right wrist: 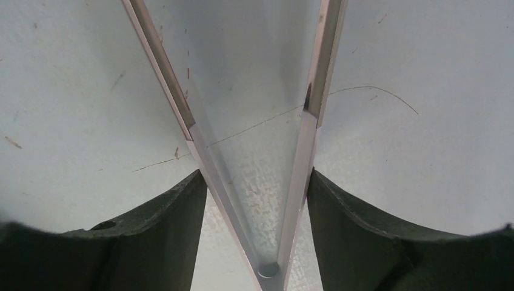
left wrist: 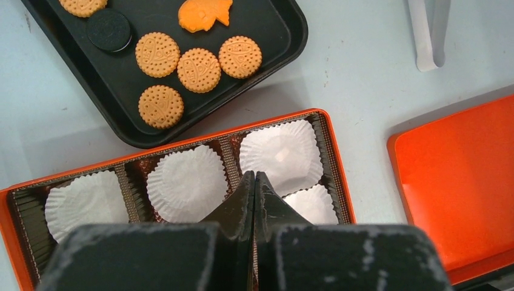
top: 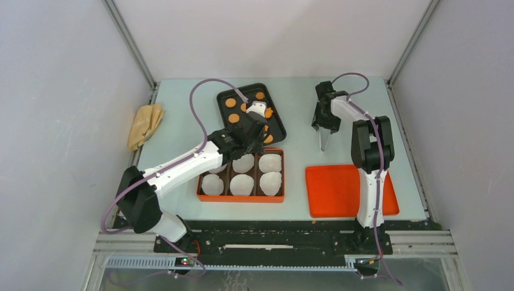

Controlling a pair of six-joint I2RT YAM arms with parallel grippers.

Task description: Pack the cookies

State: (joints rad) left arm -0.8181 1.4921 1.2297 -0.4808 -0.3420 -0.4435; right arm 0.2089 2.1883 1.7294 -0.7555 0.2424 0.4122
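**crumbfan:** Where do the cookies (left wrist: 199, 70) sit relative to the left gripper (left wrist: 254, 182)? And is it holding one?

**yam_lurker:** Nope, it's got nothing. Its jaws are pressed tight together with no gap between the tips. The cookies are all ahead of it and a bit to its left, lying flat in the black tray (left wrist: 115, 76). From the wrist camera I count four whole round orange-brown ones with dotted rims, packed close together, and a fifth cut off at the frame edge. Past those there's a dark round one (left wrist: 109, 29) and a bright orange fish-shaped one (left wrist: 205, 13).

**crumbfan:** What's right under the tips?

**yam_lurker:** The orange box (left wrist: 343, 182), with its white paper liners (left wrist: 185, 182) in the compartments. The tips line up with the divider between two liners (they're well above it, not touching). None of the liners I can see has a cookie in it.

**crumbfan:** And the right gripper (right wrist: 256, 176)?

**yam_lurker:** It's part open around a pair of metal tongs (right wrist: 306, 145), one finger by each blade. The blades spread apart ahead of it, over bare table (right wrist: 424, 91). The cookie tray is well off to its left, and the orange lid (left wrist: 460, 182) lies back toward its arm's base.
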